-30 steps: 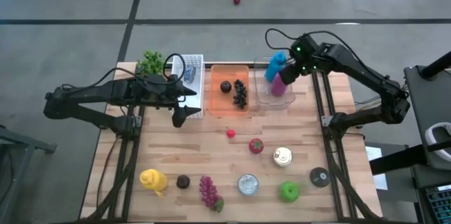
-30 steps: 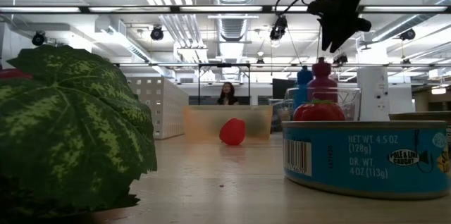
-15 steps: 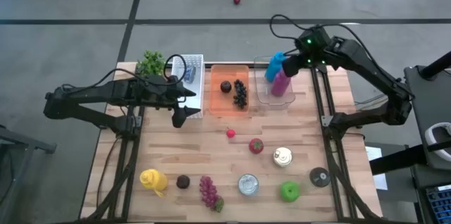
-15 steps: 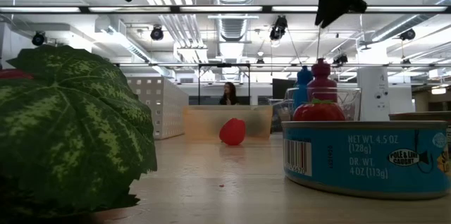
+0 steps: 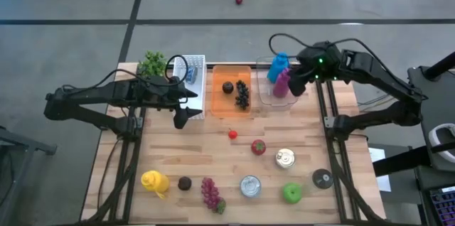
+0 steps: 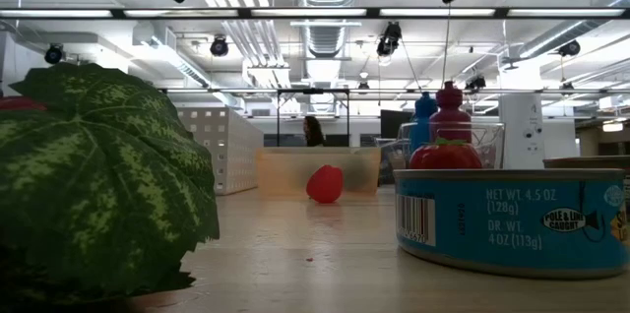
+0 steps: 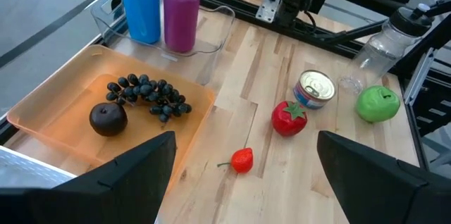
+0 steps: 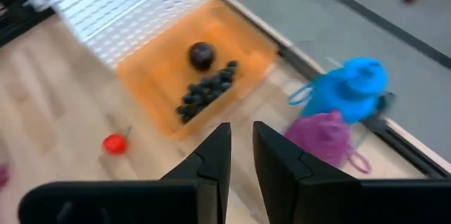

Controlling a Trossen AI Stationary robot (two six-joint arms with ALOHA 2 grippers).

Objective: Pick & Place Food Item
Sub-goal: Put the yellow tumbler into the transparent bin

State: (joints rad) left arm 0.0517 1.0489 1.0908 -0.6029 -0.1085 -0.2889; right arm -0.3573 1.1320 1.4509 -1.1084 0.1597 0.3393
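1. The fingers of the right gripper (image 8: 239, 160) stand nearly pressed together, a thin gap between them and nothing pinched; the gripper (image 5: 297, 85) hangs above the clear bin (image 5: 264, 97) at the desk's far edge, by the right-hand frame rail.
2. The left gripper (image 5: 179, 116) has its fingers (image 7: 134, 175) spread wide and empty, beside the white rack (image 5: 195, 70) and the near left corner of the orange tray (image 5: 217, 105).
3. The blue bottle (image 5: 277, 65) and the purple bottle (image 5: 282, 82) stand upright and touching inside the clear bin, which sits just beside the orange tray along the far edge.
4. The tray holds a dark plum (image 5: 227, 87) and a bunch of dark grapes (image 5: 242, 94), near each other.
5. The middle of the desk (image 5: 213, 155) is bare wood around the small red cherry-like piece; a red tomato (image 5: 258, 147) and a small can (image 5: 285, 158) lie to its right.
6. Along the near edge sit a yellow piece (image 5: 153, 181), a dark round piece (image 5: 185, 183), purple grapes (image 5: 210, 193), a larger can (image 5: 249, 185), a green apple (image 5: 291, 193) and a clear bottle with a black cap (image 5: 322, 178).
7. Compared with a second ago, the right gripper has risen off the purple bottle, moved slightly rightwards and narrowed its fingers; the bottle stays in the bin, and the left arm has not moved.
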